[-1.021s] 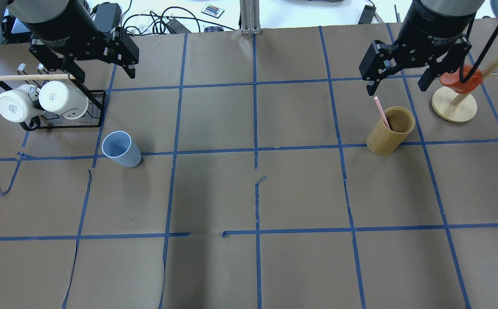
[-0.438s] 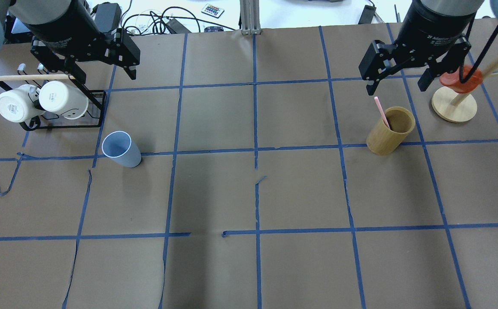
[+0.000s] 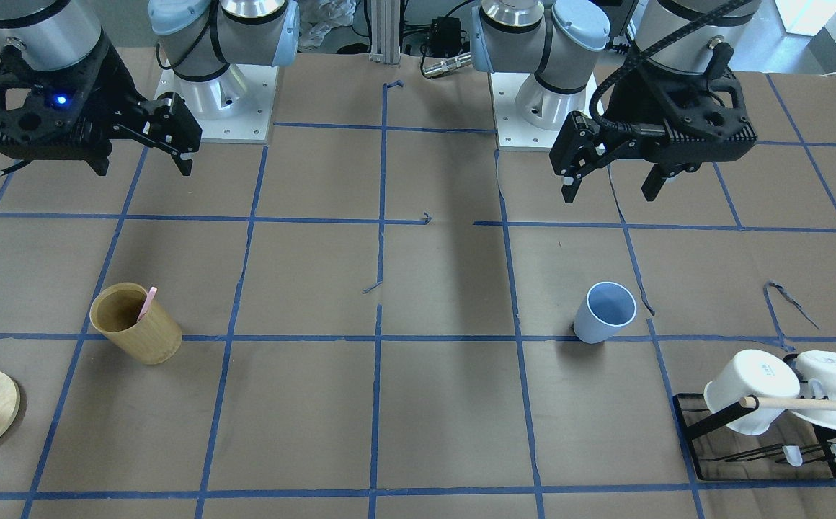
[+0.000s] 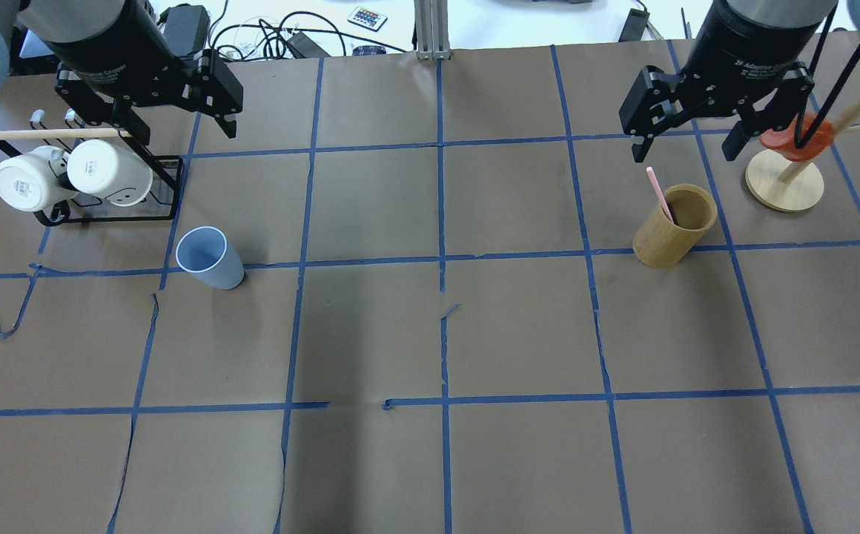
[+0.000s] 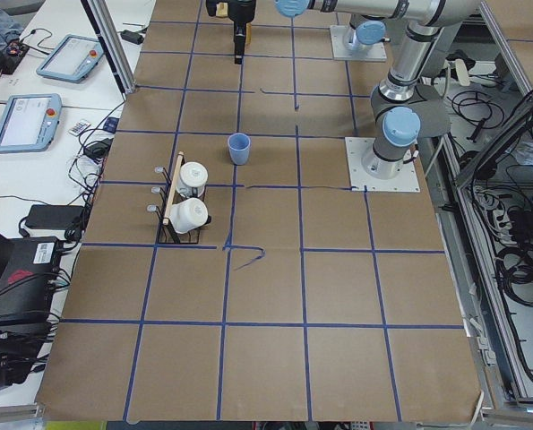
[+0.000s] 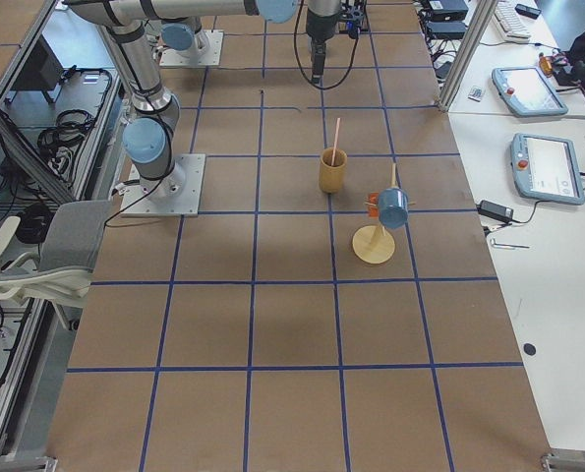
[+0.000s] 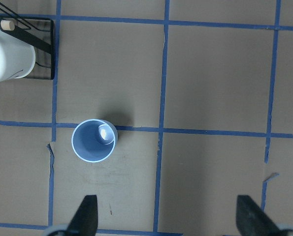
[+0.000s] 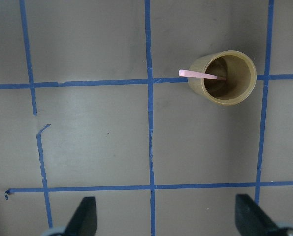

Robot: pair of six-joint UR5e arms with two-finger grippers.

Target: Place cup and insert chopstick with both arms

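Note:
The light blue cup stands upright and empty on the table, left of centre; it also shows in the front view and the left wrist view. The pink chopstick leans inside the tan wooden holder on the right; it also shows in the right wrist view. My left gripper is open and empty, high above the table behind the cup. My right gripper is open and empty, above and behind the holder.
A black rack with two white mugs and a wooden rod stands at the far left, close to the left gripper. A round wooden stand with a red piece stands right of the holder.
Neither gripper has moved. Cup, chopstick and holder have not moved.

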